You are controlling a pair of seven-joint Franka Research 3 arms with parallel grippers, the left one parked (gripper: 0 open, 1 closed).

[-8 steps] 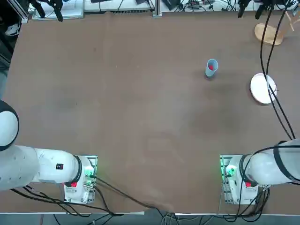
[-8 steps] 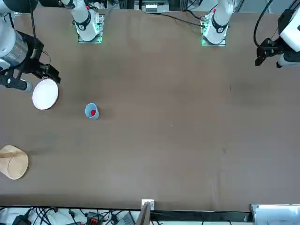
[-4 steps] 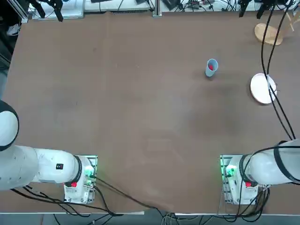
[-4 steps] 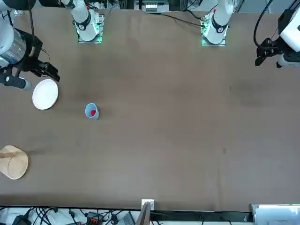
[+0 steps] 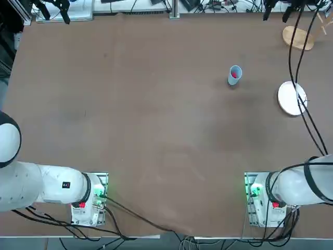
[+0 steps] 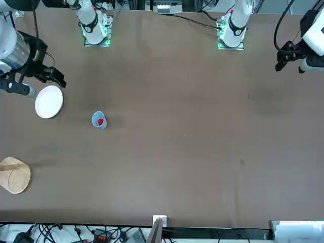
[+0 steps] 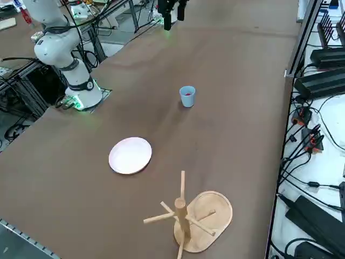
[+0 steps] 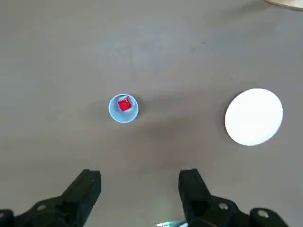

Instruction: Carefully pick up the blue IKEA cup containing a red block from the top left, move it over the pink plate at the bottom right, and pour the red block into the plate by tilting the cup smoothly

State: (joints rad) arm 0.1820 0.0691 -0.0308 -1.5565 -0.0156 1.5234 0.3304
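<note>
Front view, read from left edge to right. The right gripper (image 6: 35, 83) is seen at the upper left of the frame, hung high over the brown table (image 6: 192, 152), empty, its two black fingers spread as wide as they are seen to go; in the wrist view the same spread is shown, with bare table between the fingers (image 8: 87, 189).

Just below and right of the gripper, the small round pale pink shallow plate (image 6: 49, 102) is seen lying flat. Further right and slightly lower, well apart from the plate, the small light-blue tapered plastic cup (image 6: 98, 120) is found standing upright, rim up. The tiny bright red block (image 6: 100, 121) is seen inside it.

At the lower left corner the tan wooden oval base with pegs (image 6: 14, 175) is noted; it is well apart from cup and plate alike.

Key relation: the cup is not between the fingers. In the wrist view the cup (image 8: 123, 108) is seen ahead of the fingertips and toward the left-hand finger, while the plate (image 8: 253, 116) is seen off to the other side. The cup's long axis is vertical, so a grasp on its side wall is judged likely. The gripper is judged nearer the cup than the plate; travel away from the plate and a descent appear needed before any grasp. Pickup has not yet begun.
</note>
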